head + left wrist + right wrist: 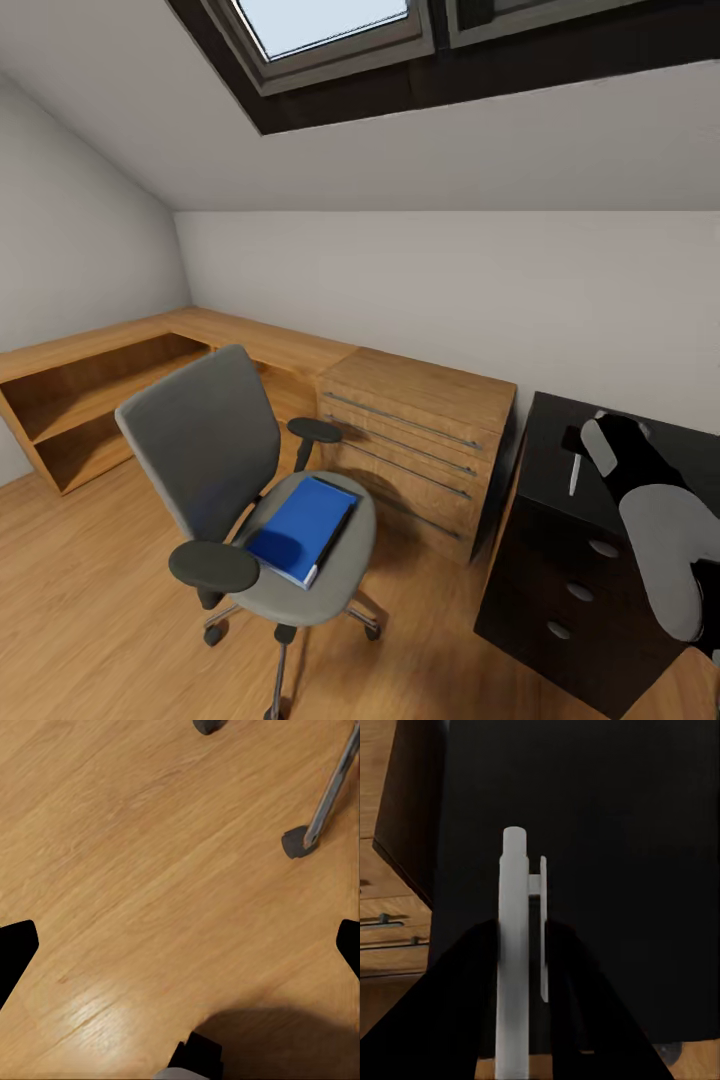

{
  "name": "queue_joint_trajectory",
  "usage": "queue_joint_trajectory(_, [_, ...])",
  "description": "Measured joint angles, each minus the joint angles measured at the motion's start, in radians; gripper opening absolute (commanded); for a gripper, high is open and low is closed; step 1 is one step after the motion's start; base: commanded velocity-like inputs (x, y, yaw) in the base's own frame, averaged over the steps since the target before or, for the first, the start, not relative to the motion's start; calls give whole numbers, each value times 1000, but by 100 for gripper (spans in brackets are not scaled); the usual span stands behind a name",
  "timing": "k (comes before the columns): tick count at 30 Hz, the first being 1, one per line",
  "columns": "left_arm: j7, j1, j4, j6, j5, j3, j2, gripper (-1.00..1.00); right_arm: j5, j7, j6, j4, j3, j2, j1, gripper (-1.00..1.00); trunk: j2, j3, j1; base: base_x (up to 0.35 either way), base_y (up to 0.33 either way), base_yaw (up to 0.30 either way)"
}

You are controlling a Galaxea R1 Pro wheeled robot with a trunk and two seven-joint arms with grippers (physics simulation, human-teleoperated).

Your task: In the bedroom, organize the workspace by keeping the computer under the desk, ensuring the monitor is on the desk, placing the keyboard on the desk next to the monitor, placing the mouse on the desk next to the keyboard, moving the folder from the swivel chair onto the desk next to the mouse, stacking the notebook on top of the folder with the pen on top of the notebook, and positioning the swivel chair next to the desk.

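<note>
A grey swivel chair (215, 440) stands on the wooden floor in the head view, and a blue folder (300, 530) lies flat on its seat. At the right, my right gripper (582, 448) is shut on a white pen (575, 475) above the top of a black drawer unit (545, 520). The right wrist view shows the pen (514, 945) upright between the dark fingers (472, 967) over that black top. My left gripper (180, 945) hangs open over bare floor, close to a chair caster (298, 842).
A wooden chest of drawers (420, 420) stands against the wall between the chair and the black unit. A low wooden shelf bench (90, 390) runs along the left wall. A skylight (320, 25) sits in the sloped ceiling. Open floor lies left of the chair.
</note>
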Motion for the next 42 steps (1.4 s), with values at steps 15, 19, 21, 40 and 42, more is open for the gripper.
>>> queue_joint_trajectory(15, [0,0,3,-2,0,-6,0,100,25,143,-85,84,29,-5,19,-100,0,0,0,190,-138,0])
queue_joint_trajectory(19, [1,0,48,-105,0,-33,1,100,89,182,-252,193,59,-9,20,-100,0,0,0,9,-5,0])
queue_joint_trajectory(21, [1,0,87,-177,1,-40,1,100,95,184,-298,205,63,-9,20,-100,0,0,0,1,-1,0])
queue_joint_trajectory(40, [3,0,151,-256,0,-73,-18,100,100,179,-337,213,67,-7,20,-100,-77,-34,42,0,0,0])
queue_joint_trajectory(42, [3,0,151,-256,0,-73,-18,100,100,179,-336,213,67,-7,20,-100,-91,-41,50,0,0,0])
